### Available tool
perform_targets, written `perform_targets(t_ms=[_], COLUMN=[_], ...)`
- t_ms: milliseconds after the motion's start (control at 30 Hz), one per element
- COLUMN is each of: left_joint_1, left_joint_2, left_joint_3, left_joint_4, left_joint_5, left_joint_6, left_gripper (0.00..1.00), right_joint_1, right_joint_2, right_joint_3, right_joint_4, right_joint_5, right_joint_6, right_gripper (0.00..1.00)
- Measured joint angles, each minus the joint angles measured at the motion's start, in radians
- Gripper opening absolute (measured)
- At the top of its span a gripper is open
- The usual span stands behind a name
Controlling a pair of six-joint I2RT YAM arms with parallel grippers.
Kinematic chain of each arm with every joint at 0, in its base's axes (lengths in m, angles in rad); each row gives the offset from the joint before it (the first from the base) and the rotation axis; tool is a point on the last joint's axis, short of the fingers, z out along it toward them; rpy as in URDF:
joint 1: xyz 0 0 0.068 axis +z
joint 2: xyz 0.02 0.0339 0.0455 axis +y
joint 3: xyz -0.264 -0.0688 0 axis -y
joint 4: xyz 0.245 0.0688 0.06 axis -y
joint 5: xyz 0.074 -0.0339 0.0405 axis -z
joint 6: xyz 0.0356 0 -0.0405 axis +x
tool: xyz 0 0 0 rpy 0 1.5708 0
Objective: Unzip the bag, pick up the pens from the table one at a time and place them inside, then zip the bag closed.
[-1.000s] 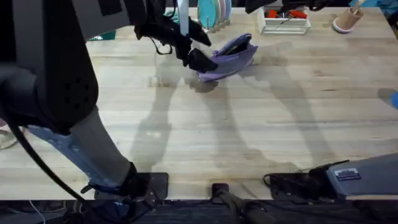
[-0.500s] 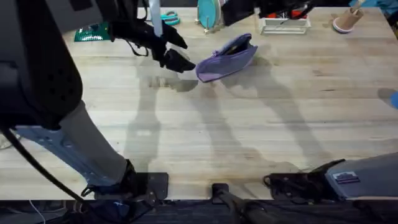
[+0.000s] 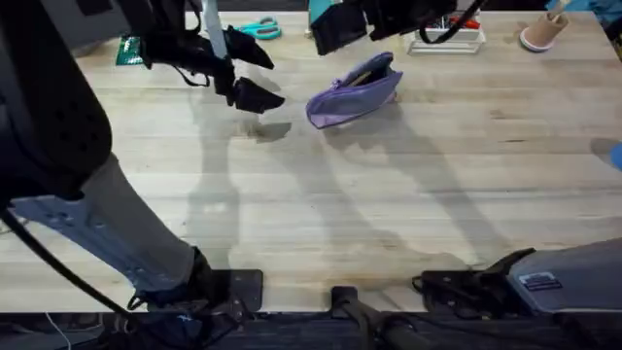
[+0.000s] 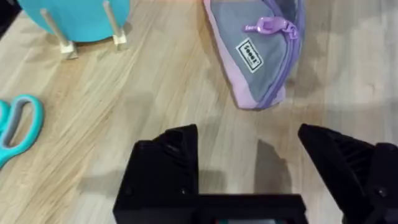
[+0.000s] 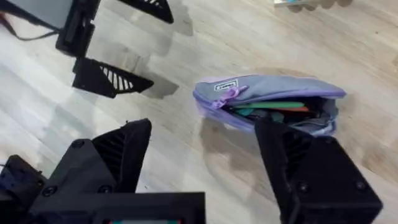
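Bag [image 3: 354, 90] lying on table [image 3: 408, 204], zipper open, pens [image 5: 273, 109] showing inside. Left gripper [image 3: 248, 76] hovering just beside bag's near end, jaws spread wide, gripping nothing. Right gripper [image 5: 205, 149] hanging above bag, jaws spread wide, gripping nothing. Scissors [image 4: 15, 127] lying beyond left gripper.

I see the lavender bag [image 3: 354, 89] unzipped on the table [image 3: 408, 194], upper centre, with pens [image 5: 273, 109] lying inside.
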Motion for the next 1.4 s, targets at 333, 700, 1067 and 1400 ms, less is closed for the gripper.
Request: perform_targets(t_ms=[333, 700, 1067, 1400], left_joint_1=[0.013, 0.013, 0.013, 0.013], left_joint_2=[0.0, 0.0, 0.0, 0.0], left_joint_3=[0.0, 0.0, 0.0, 0.0], left_joint_4=[0.001, 0.001, 0.001, 0.001], left_joint_5=[0.004, 0.004, 0.004, 0.004], left_joint_6=[0.047, 0.05, 0.05, 0.05], left_gripper=[0.995, 0.995, 0.995, 0.996], right_joint_1=[0.119, 0.108, 0.077, 0.078], right_joint_2=[0.052, 0.224, 0.24, 0.322], right_joint_3=[0.085, 0.306, 0.307, 0.31], right_joint_4=[-0.148, -0.238, -0.248, -0.225], right_joint_5=[0.154, 0.194, 0.198, 0.197], right_joint_6=[0.022, 0.071, 0.092, 0.095], right_gripper=[0.996, 0.996, 0.996, 0.996])
